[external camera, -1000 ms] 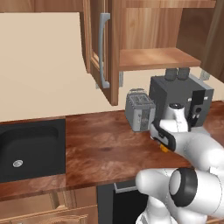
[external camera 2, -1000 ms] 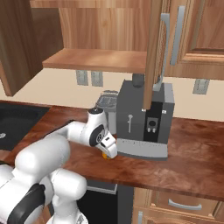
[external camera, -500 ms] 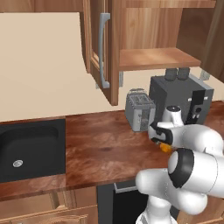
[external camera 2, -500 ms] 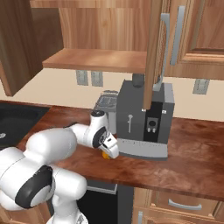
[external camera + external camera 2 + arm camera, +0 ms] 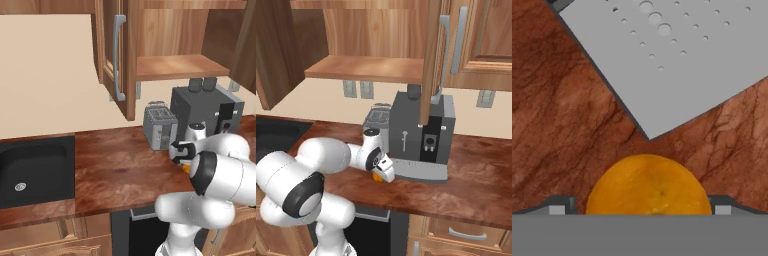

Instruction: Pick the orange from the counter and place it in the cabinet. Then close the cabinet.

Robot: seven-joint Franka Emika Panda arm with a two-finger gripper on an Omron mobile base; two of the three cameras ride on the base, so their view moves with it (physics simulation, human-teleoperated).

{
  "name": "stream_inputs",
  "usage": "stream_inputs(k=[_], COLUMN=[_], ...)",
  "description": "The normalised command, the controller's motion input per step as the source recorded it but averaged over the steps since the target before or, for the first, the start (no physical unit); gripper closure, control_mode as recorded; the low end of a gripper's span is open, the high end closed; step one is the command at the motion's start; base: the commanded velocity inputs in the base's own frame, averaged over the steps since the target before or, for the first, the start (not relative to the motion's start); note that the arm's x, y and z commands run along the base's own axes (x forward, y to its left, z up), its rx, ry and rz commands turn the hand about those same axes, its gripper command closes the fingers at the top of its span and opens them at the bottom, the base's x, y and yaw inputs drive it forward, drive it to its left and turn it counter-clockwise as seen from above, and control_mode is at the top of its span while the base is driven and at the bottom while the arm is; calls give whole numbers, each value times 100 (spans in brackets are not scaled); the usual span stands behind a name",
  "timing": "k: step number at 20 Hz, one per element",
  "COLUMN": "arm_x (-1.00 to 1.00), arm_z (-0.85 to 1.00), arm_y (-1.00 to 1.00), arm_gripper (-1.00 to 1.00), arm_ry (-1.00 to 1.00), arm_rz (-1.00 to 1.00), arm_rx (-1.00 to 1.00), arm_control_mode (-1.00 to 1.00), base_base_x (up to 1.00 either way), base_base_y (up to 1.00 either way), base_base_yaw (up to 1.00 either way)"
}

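Here, tool (image 5: 648, 210) low over counter (image 5: 557, 125), fingers flanking orange (image 5: 648, 187), grip unclear

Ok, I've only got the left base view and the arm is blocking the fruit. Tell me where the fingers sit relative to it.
Observer: In the hand view the orange lies between the two fingertips, one on each side.
Operator: Report whether they've closed on it.
Observer: Cannot tell; the fingertips sit at its edges, but contact isn't clear.
Operator: Say what's just ahead of it.
Observer: A corner of the coffee machine's grey drip tray points at the orange, with bare counter between them.
Operator: Check the cabinet.
Observer: In the right base view the cabinet door stands open.
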Motion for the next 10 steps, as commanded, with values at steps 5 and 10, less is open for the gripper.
stream_inputs(k=[5, 10], arm_x=[6, 2], arm_z=[-30, -38], arm_y=[0, 0], arm_gripper=[-100, 100], arm_ry=[0, 5], arm_rz=[0, 0], arm_rx=[-2, -3], arm_control_mode=[-100, -100], base_base_x=[0, 0], base_base_y=[0, 0], base_base_yaw=[0, 0])
